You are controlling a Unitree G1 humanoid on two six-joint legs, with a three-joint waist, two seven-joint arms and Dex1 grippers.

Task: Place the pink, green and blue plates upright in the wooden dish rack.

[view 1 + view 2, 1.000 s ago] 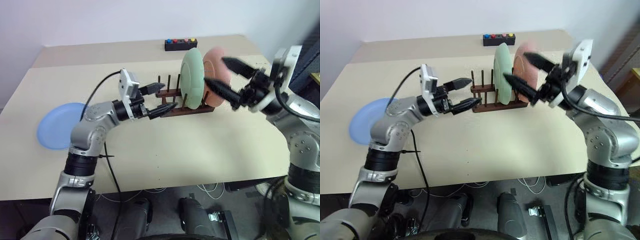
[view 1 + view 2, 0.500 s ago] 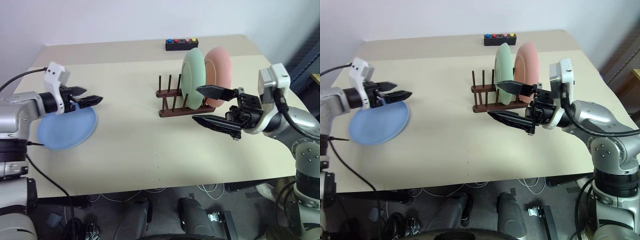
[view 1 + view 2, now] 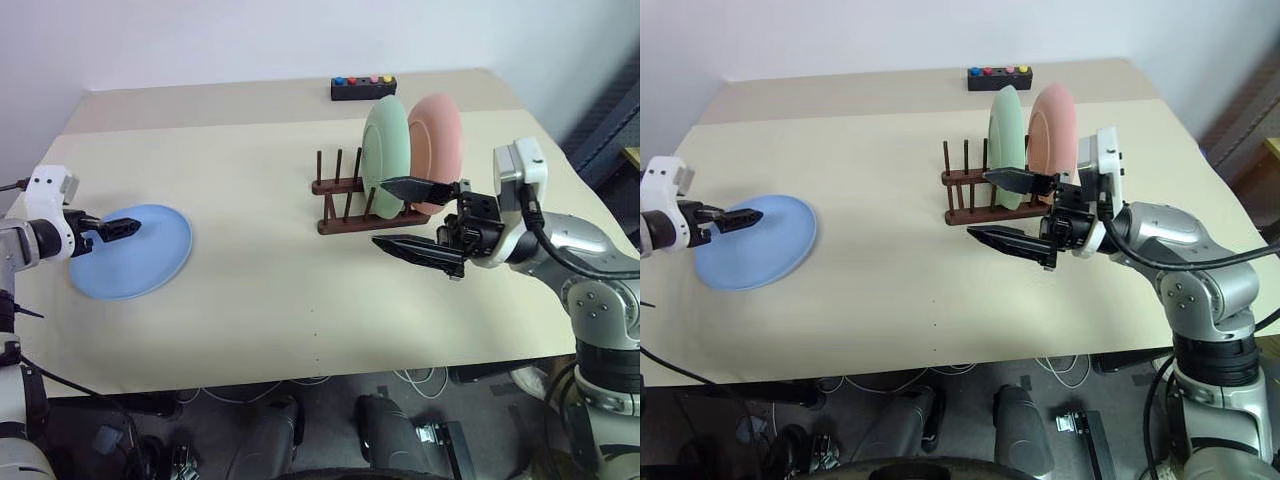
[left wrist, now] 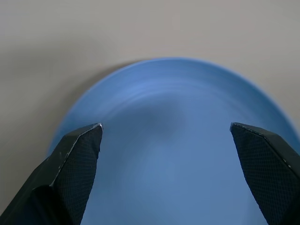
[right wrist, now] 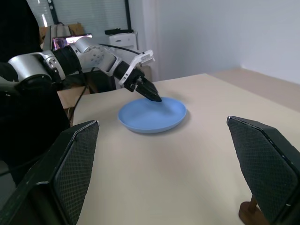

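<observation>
One blue plate flat under left pincer, fingers apart, seemingly clear.

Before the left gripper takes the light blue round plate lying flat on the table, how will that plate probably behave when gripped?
The light blue round plate looks rigid, so it should not bend. Its matte, shallow rim lies low on the beige table, so open fingers may push it sliding before catching. Gripped by one edge, it could tilt.

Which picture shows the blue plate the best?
The left eye view: the whole blue plate lies flat on the table, with the open left gripper over its rim. The left wrist view shows it very near but cut off. The right wrist view shows it whole but farther off.
</observation>
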